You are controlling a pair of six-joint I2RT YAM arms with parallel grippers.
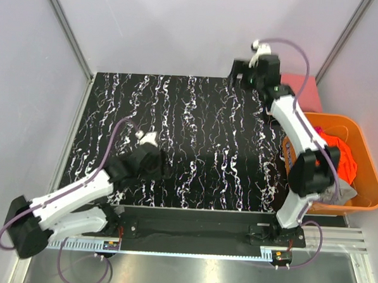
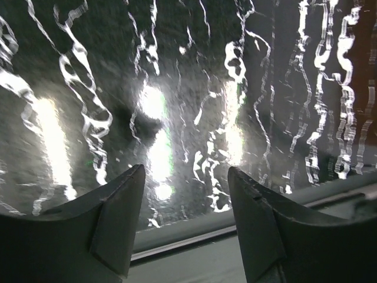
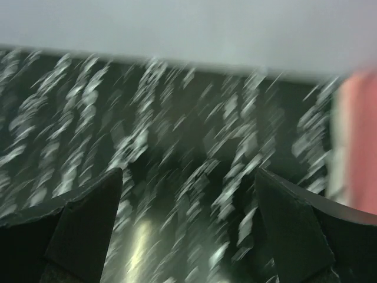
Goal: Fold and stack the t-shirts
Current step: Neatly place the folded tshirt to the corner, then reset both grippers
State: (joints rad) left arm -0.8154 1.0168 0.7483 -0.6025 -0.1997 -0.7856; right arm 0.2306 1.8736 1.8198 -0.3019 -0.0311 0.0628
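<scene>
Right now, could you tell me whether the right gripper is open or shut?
Open: the right gripper shows its fingers wide apart, only table between them.

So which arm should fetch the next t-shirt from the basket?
Likely right. The orange basket with the orange t-shirt sits beside the right arm's base; the right gripper is open and empty by the pink t-shirt at the far corner. The left gripper, also open, is across the table.
</scene>
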